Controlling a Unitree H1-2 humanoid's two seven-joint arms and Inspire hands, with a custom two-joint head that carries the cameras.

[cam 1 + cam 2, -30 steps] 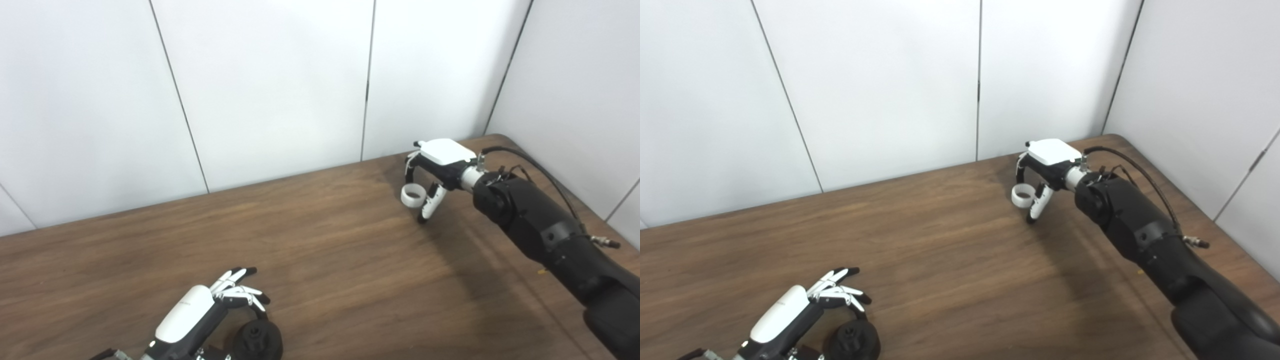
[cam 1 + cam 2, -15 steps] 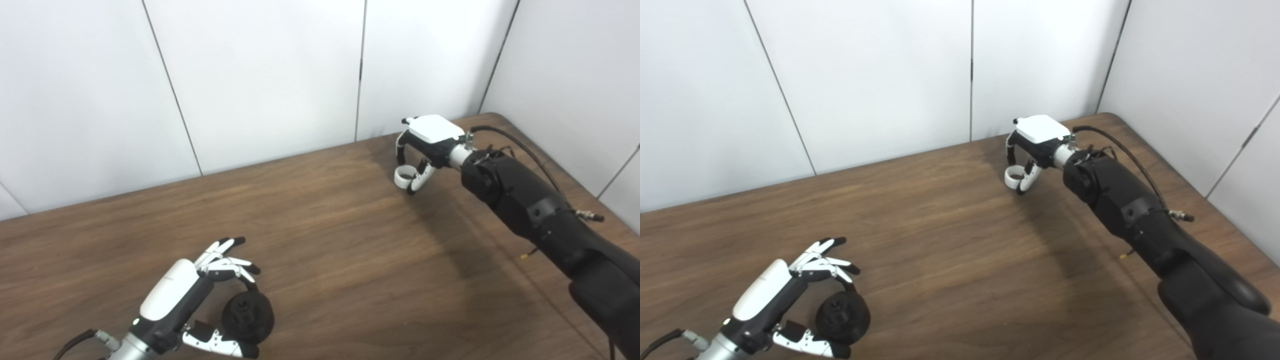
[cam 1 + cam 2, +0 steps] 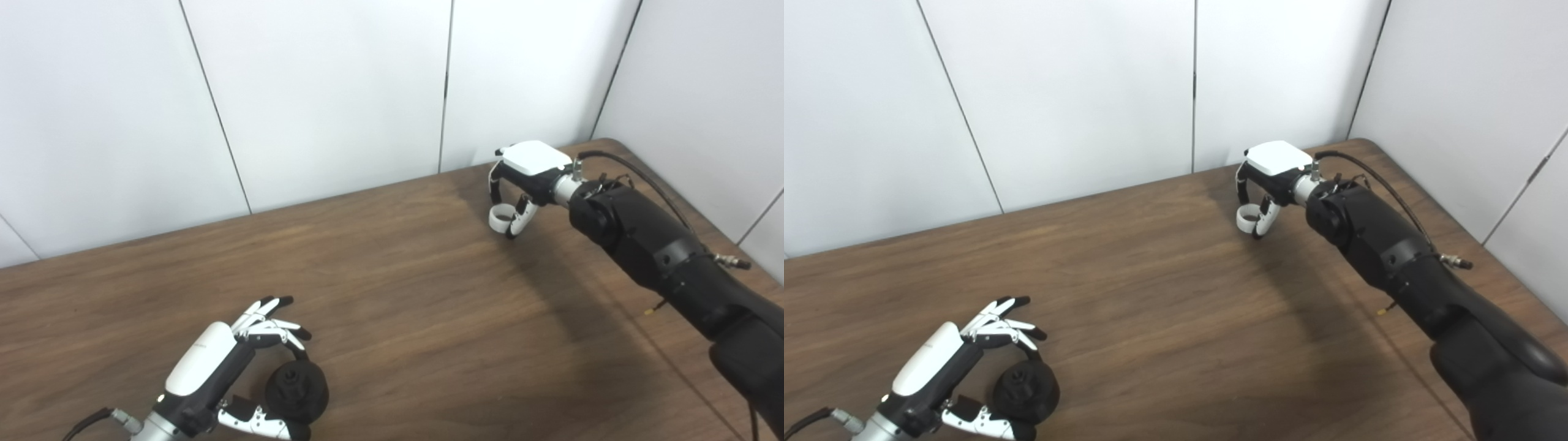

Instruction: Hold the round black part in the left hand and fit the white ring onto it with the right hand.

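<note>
Brown wood table (image 3: 392,318) against white wall panels (image 3: 331,92): the left hand (image 3: 211,367) grips the round black part (image 3: 296,392) between fingers and thumb, its hub facing up toward the camera. Far off, the right hand (image 3: 527,177) curls over the small white ring (image 3: 502,218), pinched below its palm with the opening facing up.

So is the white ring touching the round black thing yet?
Apart. The left eye view shows bare table between the white ring and the round black part.

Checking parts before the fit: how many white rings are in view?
1. The white ring is at the table's far right, between the right hand's fingers. No others visible.
</note>
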